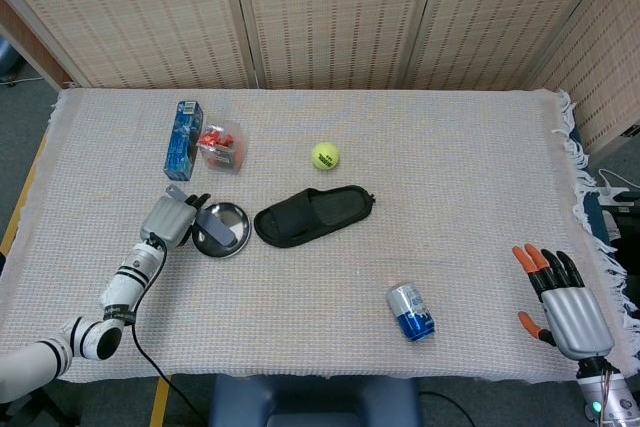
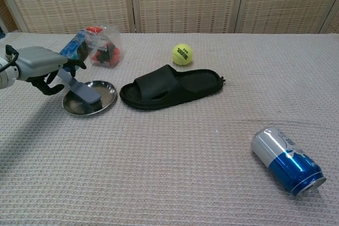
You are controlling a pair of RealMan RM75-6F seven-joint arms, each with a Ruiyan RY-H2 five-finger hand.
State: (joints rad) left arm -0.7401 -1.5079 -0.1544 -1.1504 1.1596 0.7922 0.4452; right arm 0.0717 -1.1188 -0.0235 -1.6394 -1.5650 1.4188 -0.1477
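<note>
We see our left hand at the left edge of the round shiny metal dish, fingers curled over the handle end of the flat grey plastic brush. In the chest view the left hand sits right on the brush handle, w/ dark fingers wrapping under it; whether they really clamp it or just touch, we cannot tell. The brush's bristle end rests in the dish, handle sticking up-left toward the blue rectangular carton, which lies just beyond the hand. Beside the carton is a clear plastic bag of red bits.

Right of the dish lies a black rubber slide sandal, near but apart from it. A yellow-green tennis ball sits behind the sandal. A blue-and-silver drink can lies on its side toward the front.

Our right hand is far off at the table's right edge, fingers spread, holding nothing, well apart from everything. All rests on a woven beige tablecloth.
</note>
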